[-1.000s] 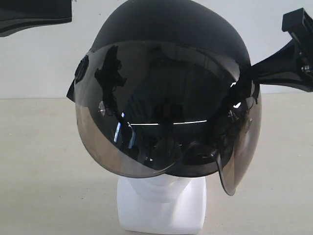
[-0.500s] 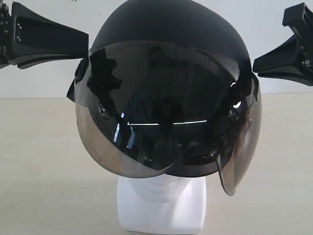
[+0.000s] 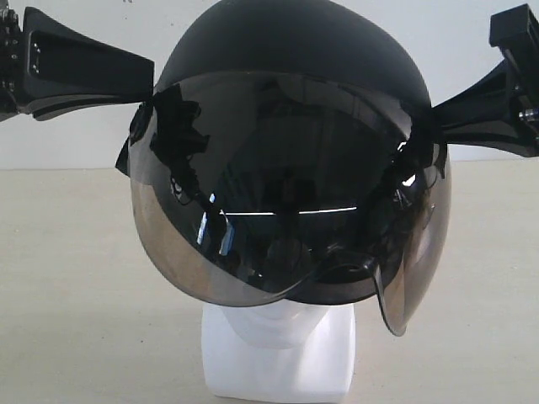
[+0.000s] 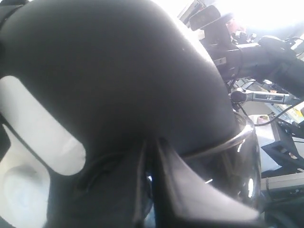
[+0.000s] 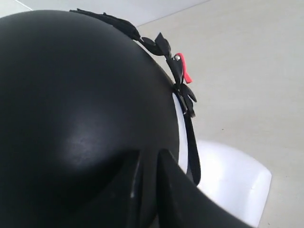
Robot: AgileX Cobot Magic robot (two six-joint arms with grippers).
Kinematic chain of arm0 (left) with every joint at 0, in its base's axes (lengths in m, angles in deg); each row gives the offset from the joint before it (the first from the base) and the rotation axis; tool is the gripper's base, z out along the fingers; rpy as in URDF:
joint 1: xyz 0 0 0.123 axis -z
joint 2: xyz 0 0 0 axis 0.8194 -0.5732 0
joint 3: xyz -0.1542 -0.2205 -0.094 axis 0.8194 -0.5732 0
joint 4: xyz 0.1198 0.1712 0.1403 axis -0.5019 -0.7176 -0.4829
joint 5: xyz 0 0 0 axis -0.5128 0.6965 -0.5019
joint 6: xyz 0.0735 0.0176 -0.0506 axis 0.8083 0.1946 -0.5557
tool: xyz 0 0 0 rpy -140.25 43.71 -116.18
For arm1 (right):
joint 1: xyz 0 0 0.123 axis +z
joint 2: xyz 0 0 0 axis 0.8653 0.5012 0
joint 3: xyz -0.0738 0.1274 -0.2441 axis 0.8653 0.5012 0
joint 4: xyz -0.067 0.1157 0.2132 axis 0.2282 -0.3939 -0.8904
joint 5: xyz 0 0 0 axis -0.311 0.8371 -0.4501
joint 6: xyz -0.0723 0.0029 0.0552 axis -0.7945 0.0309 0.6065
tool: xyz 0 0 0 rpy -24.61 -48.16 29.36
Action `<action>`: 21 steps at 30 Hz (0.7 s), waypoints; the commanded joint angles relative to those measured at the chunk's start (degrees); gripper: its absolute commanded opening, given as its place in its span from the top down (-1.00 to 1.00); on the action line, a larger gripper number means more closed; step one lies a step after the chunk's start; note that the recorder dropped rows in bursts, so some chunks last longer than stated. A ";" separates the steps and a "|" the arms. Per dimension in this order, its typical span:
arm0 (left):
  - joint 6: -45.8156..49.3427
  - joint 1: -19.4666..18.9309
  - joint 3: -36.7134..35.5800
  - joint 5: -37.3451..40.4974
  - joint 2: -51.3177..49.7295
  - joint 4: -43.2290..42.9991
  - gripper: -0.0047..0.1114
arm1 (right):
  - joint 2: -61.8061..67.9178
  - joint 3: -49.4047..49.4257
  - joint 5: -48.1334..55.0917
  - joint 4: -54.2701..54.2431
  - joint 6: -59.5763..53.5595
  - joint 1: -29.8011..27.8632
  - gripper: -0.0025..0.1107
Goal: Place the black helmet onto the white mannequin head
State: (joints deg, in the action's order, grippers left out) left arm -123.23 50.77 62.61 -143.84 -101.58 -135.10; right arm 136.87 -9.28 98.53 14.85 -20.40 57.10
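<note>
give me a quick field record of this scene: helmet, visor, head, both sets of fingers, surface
helmet: black helmet seated over the white mannequin head
visor: smoky visor down, covering the face
head showing: only chin, neck and square base below the visor
left fingers: shut, tips at the helmet's side
right fingers: shut, tips at the opposite side
held: neither set is clamped on anything visible
surface: beige table
</note>
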 commanded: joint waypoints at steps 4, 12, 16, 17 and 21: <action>-0.38 0.27 -2.36 -0.05 -0.10 0.18 0.84 | -0.32 -1.21 4.22 -4.61 -2.36 0.19 0.75; -0.14 0.27 -2.91 -0.05 -0.10 0.18 0.84 | -0.32 -4.67 4.40 -4.72 -0.88 6.92 0.75; -0.14 0.27 -2.91 -0.05 -0.10 0.18 0.84 | -0.32 -5.34 3.37 -4.61 -0.07 9.29 0.75; -0.14 0.27 -2.91 -0.05 -0.10 0.18 0.84 | -0.32 -5.34 2.84 -4.76 0.05 9.54 0.75; -0.13 0.16 -2.88 -0.05 -0.10 0.18 0.84 | -1.83 -5.40 -3.26 -0.81 3.52 9.30 0.75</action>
State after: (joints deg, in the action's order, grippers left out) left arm -123.23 50.54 60.15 -145.70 -101.25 -134.29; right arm 135.41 -15.26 92.72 8.92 -19.54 65.30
